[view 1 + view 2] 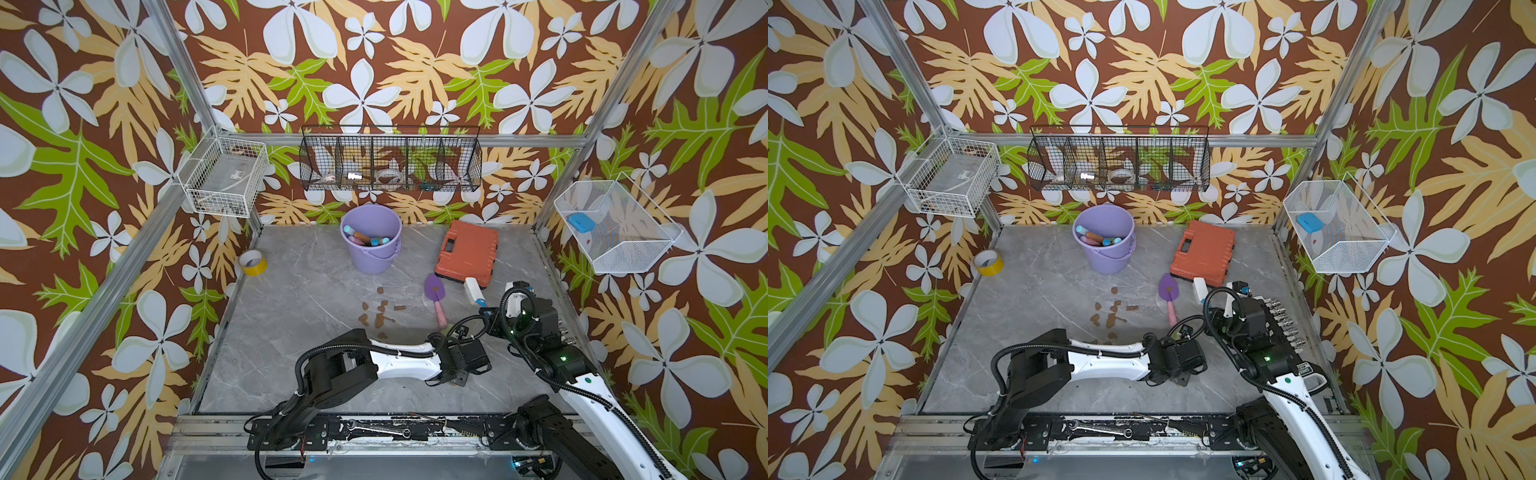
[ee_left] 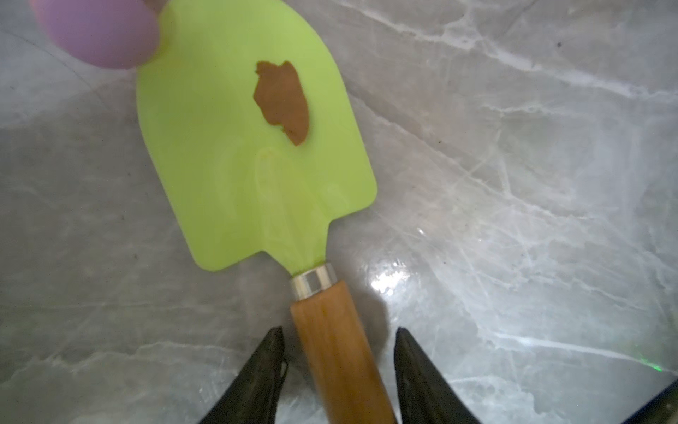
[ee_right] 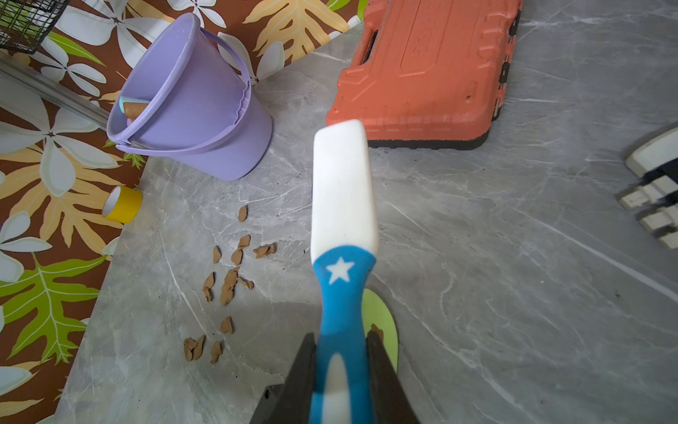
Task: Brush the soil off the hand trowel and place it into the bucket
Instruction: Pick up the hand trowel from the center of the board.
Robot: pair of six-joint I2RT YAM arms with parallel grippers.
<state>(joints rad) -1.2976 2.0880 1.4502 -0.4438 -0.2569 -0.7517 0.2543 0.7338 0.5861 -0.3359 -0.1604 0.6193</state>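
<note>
Risk: the left gripper (image 2: 338,328) straddles the wooden handle of the hand trowel (image 2: 234,147) off-centre, jaws apart, not yet gripping. Closing may skew it on the slick tabletop (image 2: 513,183). The right gripper (image 3: 341,334) clamps the brush (image 3: 343,191). The soil (image 2: 281,101) looks pressed flat and could smear. Trowel: green blade, lying flat, well apart from the bucket (image 1: 370,245) at the back.

One green trowel (image 2: 257,165), one purple trowel (image 1: 435,287) — one bucket (image 1: 370,259), one brush (image 3: 343,183).
</note>
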